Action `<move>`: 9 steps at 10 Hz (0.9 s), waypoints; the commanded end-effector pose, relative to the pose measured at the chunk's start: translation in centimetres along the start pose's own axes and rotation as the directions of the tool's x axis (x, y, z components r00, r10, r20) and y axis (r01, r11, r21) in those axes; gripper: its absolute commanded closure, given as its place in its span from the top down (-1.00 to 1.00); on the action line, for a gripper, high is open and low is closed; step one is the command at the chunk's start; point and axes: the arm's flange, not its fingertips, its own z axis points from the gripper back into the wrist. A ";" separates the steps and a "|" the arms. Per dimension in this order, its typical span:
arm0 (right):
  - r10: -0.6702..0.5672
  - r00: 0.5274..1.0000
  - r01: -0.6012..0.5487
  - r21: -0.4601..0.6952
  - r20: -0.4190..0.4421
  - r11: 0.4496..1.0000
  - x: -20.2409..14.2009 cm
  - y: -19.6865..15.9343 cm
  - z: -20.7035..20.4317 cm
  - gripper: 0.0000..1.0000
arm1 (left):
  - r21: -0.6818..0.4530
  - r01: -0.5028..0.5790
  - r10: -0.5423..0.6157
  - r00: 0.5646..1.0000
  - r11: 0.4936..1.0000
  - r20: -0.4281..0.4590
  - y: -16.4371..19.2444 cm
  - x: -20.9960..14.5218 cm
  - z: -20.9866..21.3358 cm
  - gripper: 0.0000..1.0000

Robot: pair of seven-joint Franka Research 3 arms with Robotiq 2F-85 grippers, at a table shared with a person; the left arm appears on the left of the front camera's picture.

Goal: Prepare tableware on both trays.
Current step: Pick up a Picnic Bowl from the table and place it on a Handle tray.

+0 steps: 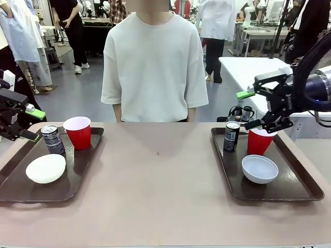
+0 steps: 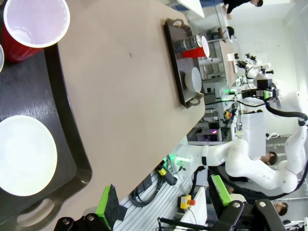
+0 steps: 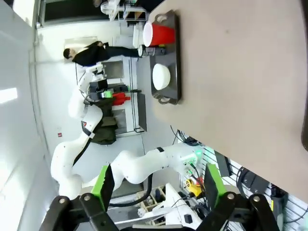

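Observation:
The left tray [image 1: 20, 188] carries a dark can [image 1: 53, 139], a red cup [image 1: 77, 132] and a white bowl [image 1: 46, 168]. My left gripper [image 1: 33, 124] hovers open and empty at that tray's far left corner. On the right tray [image 1: 289, 182] stand a can [image 1: 231, 136], a red cup [image 1: 259, 140] and a bowl [image 1: 259, 169]. High above that tray, my right gripper [image 1: 248, 109] is open and holds nothing. The left wrist view has the open gripper [image 2: 163, 199], cup [image 2: 33, 24], bowl [image 2: 24, 154] and tray [image 2: 72, 139]. The right wrist view looks past the open gripper [image 3: 159, 185] to the far tray [image 3: 173, 62].
A person in a white shirt [image 1: 155, 67] stands at the table's far edge, hands out of sight. The tan tabletop [image 1: 160, 175] stretches bare between the two trays. Other tables and people are farther back in the room.

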 end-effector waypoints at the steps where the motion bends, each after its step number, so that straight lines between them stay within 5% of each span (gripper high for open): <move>1: 0.033 0.999 -0.029 -0.099 0.041 0.995 0.4 0.2 -1.0 0.96 | -0.020 0.024 -0.024 1.000 1.000 0.008 0.1 -0.1 0.0 1.00; 9: 0.033 0.999 -0.029 -0.099 0.041 0.995 0.4 0.2 -1.0 0.96 | -0.020 0.024 -0.024 1.000 1.000 0.008 0.1 -0.1 0.0 1.00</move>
